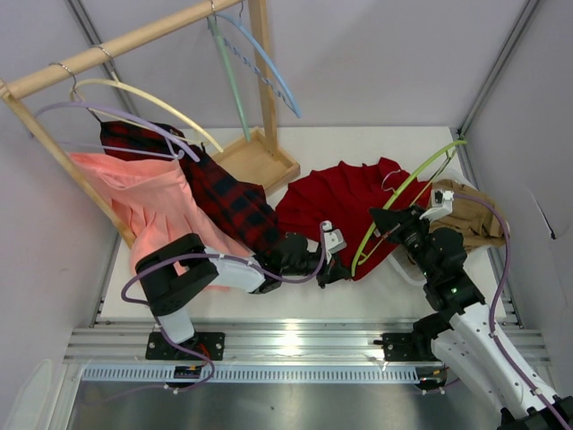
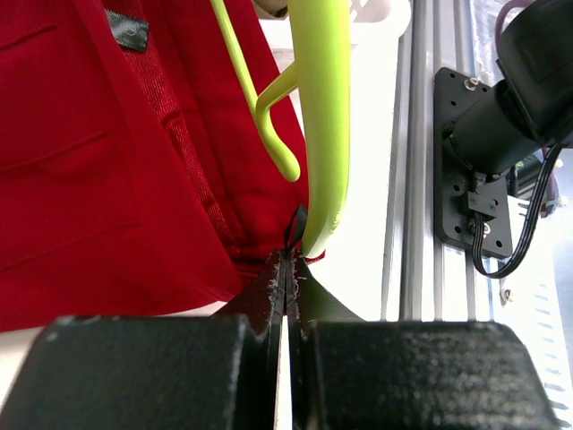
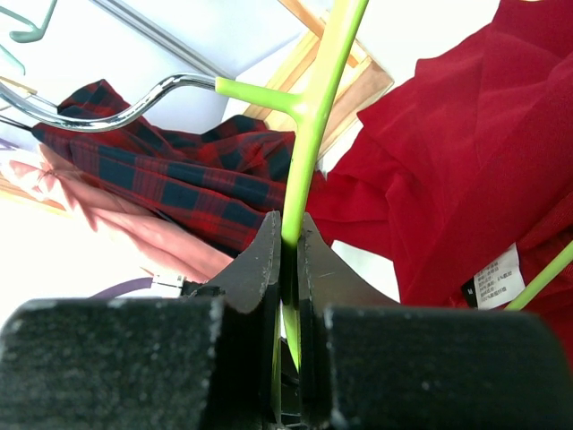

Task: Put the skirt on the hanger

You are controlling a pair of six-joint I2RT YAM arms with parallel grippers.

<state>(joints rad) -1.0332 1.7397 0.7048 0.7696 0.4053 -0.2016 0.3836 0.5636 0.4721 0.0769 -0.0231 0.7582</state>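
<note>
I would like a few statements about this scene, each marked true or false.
1. The right fingers clamp the hanger. True.
2. The plaid skirt hangs from the rack. True.
3. The skirt hangs from the rack too. False: it lies on the table.
4. The left fingers are wide open. False: they are shut on the skirt's edge, beside the hanger's tip.
</note>
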